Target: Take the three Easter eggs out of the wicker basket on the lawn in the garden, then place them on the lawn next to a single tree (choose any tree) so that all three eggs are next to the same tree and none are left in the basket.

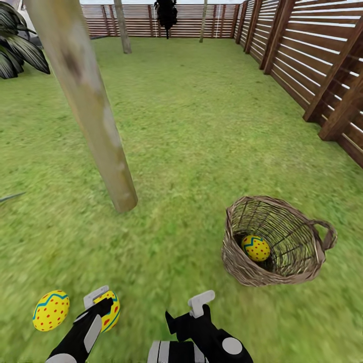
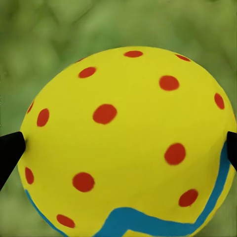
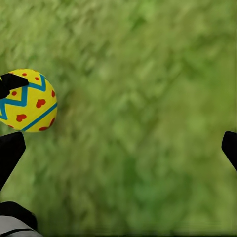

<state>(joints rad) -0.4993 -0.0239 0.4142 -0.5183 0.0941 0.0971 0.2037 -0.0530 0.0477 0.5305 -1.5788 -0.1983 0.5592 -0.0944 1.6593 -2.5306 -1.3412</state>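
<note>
Mottled green lawn (image 1: 201, 126), fenced by dark slats, fills the head view: one dotted yellow egg (image 1: 255, 247) remains in the tipped brown wicker basket (image 1: 297, 262); another (image 1: 51, 310) lies near the pale tree trunk (image 1: 96, 116). Left wrist view: the left gripper (image 2: 118, 148) fingers clasp a third egg (image 2: 123, 143). Right wrist view: the right gripper (image 3: 118, 145) fingers spread wide over grass. Judged next: release it, then fetch the last.

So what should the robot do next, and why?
Probably lower the left hand and let go of the egg it grips, setting it on the grass beside the egg already lying there, near the tree trunk. One egg remains in the basket.
</note>
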